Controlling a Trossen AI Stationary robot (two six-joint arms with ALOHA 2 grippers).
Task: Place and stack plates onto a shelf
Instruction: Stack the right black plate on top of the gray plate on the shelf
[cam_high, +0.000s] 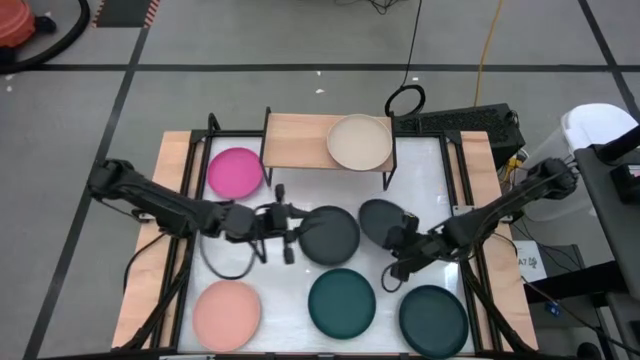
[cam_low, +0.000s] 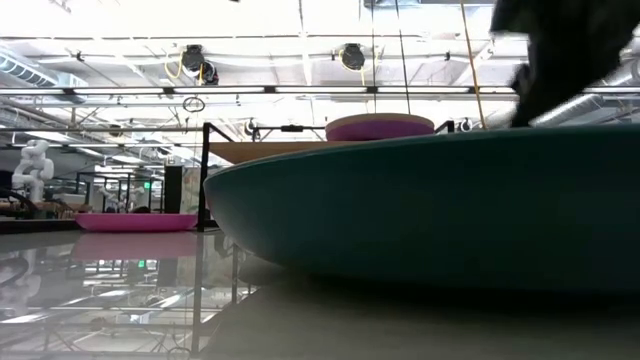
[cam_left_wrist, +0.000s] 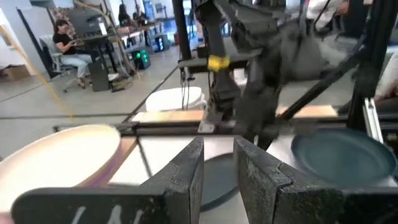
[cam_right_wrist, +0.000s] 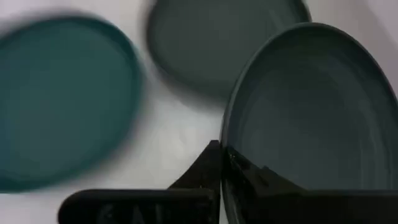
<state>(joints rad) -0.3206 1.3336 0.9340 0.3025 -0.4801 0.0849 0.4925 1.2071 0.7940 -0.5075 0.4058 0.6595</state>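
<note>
While my left end effector (cam_high: 287, 236) hovered with a narrow gap, empty, just left of a charcoal plate (cam_high: 329, 234) on the tabletop (cam_high: 285, 295), my right end effector (cam_right_wrist: 222, 163) pinched another charcoal plate's (cam_right_wrist: 311, 124) rim, tilting it to lift toward the far shelf (cam_high: 295, 141), where the beige plate (cam_high: 360, 141) lay.
</note>
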